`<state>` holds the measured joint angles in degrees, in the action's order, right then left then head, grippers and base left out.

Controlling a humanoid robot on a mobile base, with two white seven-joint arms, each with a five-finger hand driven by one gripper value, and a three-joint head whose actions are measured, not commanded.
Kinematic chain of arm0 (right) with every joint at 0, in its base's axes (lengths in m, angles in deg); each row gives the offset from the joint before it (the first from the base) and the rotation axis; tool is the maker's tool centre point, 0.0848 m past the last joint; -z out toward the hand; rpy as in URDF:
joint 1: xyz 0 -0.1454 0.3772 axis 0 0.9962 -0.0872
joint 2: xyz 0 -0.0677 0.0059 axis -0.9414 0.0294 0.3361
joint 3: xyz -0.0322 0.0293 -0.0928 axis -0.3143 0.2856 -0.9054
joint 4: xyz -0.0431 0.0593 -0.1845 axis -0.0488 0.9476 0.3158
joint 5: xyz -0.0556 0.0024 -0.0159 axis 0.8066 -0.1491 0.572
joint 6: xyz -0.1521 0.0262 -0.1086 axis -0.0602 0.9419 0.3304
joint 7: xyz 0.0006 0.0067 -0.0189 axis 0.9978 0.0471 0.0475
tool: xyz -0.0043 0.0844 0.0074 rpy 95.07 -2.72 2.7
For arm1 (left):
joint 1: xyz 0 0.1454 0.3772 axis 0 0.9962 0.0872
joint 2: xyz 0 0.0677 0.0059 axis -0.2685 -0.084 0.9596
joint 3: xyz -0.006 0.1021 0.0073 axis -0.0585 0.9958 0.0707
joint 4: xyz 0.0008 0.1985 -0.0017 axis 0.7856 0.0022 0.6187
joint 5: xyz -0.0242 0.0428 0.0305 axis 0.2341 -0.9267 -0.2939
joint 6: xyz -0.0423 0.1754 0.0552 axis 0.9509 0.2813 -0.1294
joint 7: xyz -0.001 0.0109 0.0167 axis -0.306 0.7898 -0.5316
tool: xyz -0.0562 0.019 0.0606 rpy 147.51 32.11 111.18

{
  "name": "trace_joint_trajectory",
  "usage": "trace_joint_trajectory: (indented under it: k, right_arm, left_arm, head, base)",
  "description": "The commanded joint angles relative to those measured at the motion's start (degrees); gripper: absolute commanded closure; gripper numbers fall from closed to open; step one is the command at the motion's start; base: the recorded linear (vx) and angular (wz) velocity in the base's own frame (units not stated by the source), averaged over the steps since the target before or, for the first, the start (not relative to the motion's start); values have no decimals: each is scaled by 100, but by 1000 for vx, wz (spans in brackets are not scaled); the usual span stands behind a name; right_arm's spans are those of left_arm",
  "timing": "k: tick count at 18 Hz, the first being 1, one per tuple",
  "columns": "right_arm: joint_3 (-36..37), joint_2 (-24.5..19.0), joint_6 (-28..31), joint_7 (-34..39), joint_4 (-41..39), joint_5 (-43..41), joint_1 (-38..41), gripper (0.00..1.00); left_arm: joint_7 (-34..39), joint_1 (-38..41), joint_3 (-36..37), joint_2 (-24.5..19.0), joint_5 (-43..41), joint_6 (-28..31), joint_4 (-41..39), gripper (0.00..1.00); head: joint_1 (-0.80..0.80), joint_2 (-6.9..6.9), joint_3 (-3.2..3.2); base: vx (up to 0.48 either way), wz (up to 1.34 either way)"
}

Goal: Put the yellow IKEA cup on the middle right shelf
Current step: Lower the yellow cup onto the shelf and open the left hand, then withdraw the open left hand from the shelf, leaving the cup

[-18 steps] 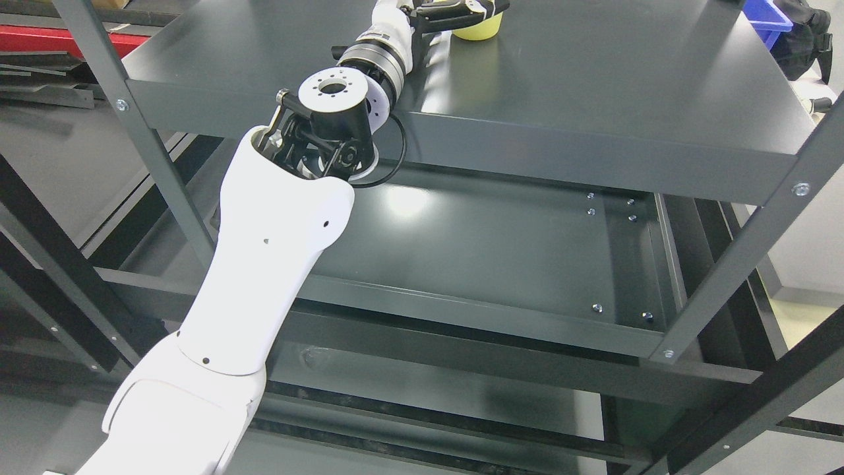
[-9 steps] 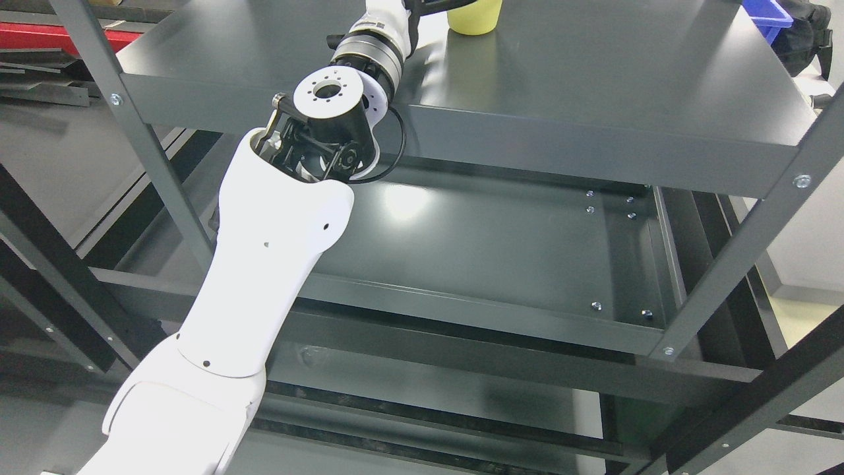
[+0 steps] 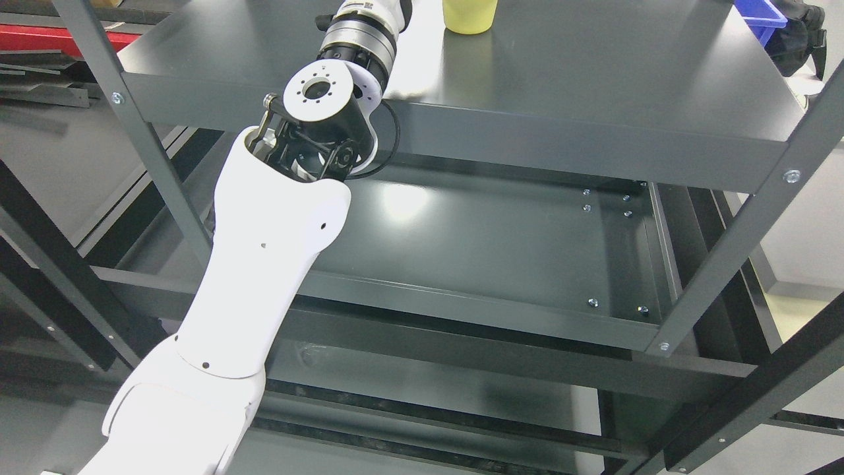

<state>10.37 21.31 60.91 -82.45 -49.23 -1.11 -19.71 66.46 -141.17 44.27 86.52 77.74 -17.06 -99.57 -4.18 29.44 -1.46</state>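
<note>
Head view. Your left arm (image 3: 264,251) comes in from the lower left and reaches up over the front edge of the upper shelf (image 3: 593,79). The wrist passes out of the top of the picture, so the hand itself is cut off; you cannot tell whether its fingers are apart, together or clamped on anything.

The yellow cup (image 3: 469,16) stands upright on that upper shelf, at the top edge of the picture, just right of the wrist. Only its lower part shows; its rim is out of frame.

Below, a lower shelf (image 3: 501,244) lies bare and dark, with screws near its right side. A blue bin (image 3: 765,13) sits beyond the right edge of the upper shelf, well apart from the cup.
</note>
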Motion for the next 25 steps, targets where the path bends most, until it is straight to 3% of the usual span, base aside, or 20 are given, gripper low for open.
trace_joint_trajectory:
  k: [1,6,12,14,17,20,25]
  right_arm:
    - [-97,100,3,2,0,-141,79,1]
    - [-97,100,3,2,0,-141,79,1]
    - [-97,100,3,2,0,-141,79,1]
    - [-97,100,3,2,0,-141,79,1]
    - [-97,100,3,2,0,-141,79,1]
    - [-97,100,3,2,0,-141,70,1]
    - [-97,100,3,2,0,-141,79,1]
  left_arm:
    - [-22,284,-68,-101,-27,-376,-283,1]
    - [-22,565,142,-101,-27,-833,-785,1]
    - [-232,1004,679,-361,-605,-2028,-943,1]
    - [-801,1128,679,-475,-913,-2405,-943,1]
    - [-2205,1452,679,-729,-1440,-3266,-830,1]
    - [-3201,1883,627,-932,-1494,-3392,-733,1]
    - [-3975,2832,766,-1090,-1494,-3716,-741,1]
  head:
    - [0,0,0]
    - [0,0,0]
    - [0,0,0]
    - [0,0,0]
    - [0,0,0]
    - [0,0,0]
    - [0,0,0]
  base:
    - [-23,0]
    - [-20,0]
    - [-49,-2]
    - [-95,-12]
    - [-129,-31]
    - [-140,-60]
    - [-141,18]
